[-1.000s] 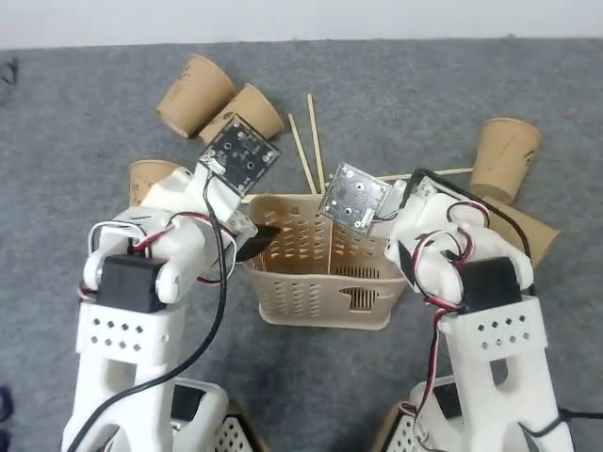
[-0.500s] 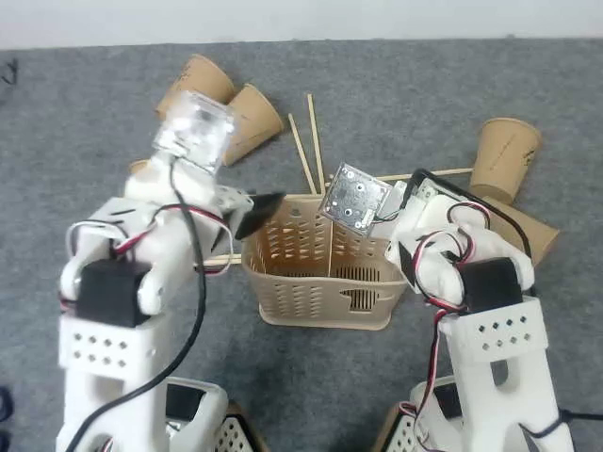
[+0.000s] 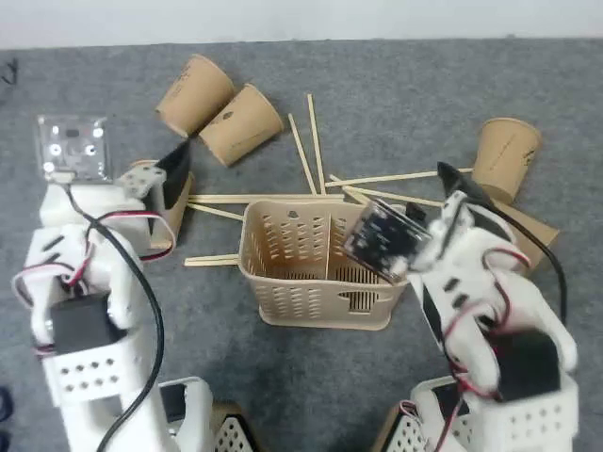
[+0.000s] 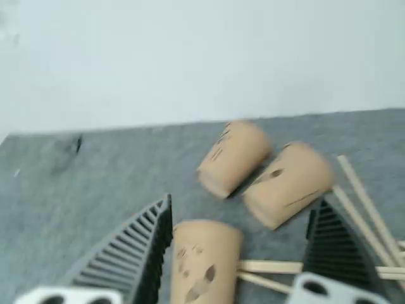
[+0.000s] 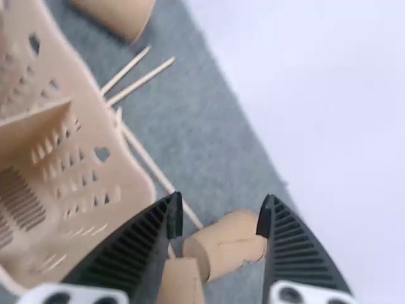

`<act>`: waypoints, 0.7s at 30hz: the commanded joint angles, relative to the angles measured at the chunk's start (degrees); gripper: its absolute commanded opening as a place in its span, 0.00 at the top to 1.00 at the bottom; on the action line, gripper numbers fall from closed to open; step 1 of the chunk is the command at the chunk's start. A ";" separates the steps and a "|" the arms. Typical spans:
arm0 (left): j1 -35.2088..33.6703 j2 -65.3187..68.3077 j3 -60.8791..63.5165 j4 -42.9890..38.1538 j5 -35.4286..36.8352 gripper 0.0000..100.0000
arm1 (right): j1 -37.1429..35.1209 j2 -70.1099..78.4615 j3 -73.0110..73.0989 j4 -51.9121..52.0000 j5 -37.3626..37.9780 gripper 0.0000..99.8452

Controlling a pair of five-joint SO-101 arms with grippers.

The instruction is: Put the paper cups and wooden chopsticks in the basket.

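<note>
The beige slotted basket (image 3: 316,268) stands mid-table. My left gripper (image 3: 170,177) is open, its jaws high above a lying paper cup (image 3: 154,193), the same cup (image 4: 202,266) seen between the fingers in the left wrist view (image 4: 243,206). Two more cups (image 3: 193,92) (image 3: 241,123) lie beyond it. My right gripper (image 3: 462,191) hangs open to the right of the basket (image 5: 57,158), above a lying cup (image 5: 228,244) (image 3: 529,231). Another cup (image 3: 505,155) lies nearby. Wooden chopsticks (image 3: 306,151) (image 3: 236,199) lie scattered around the basket.
The grey carpet ends at a white wall (image 3: 301,19) along the far side. Chopsticks (image 3: 396,177) cross the carpet between the basket and the right-hand cups. Open carpet lies at far left and in front of the basket.
Both arms have pulled away from the basket. The left one swung out to the left over the lying cup; the right one swung right toward the cups there.
</note>
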 commanded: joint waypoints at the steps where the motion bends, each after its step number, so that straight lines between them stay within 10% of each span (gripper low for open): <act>1: -3.52 -2.11 10.51 -7.74 0.44 0.67 | 1.89 -3.56 -5.71 -0.13 -5.10 0.79; 11: -9.23 -2.20 27.30 -18.99 -7.12 0.67 | 29.93 7.25 -11.25 -13.23 -31.65 0.79; 21: -15.12 -2.46 33.54 -19.60 0.97 0.67 | 25.98 38.29 -9.58 -12.26 -14.77 0.79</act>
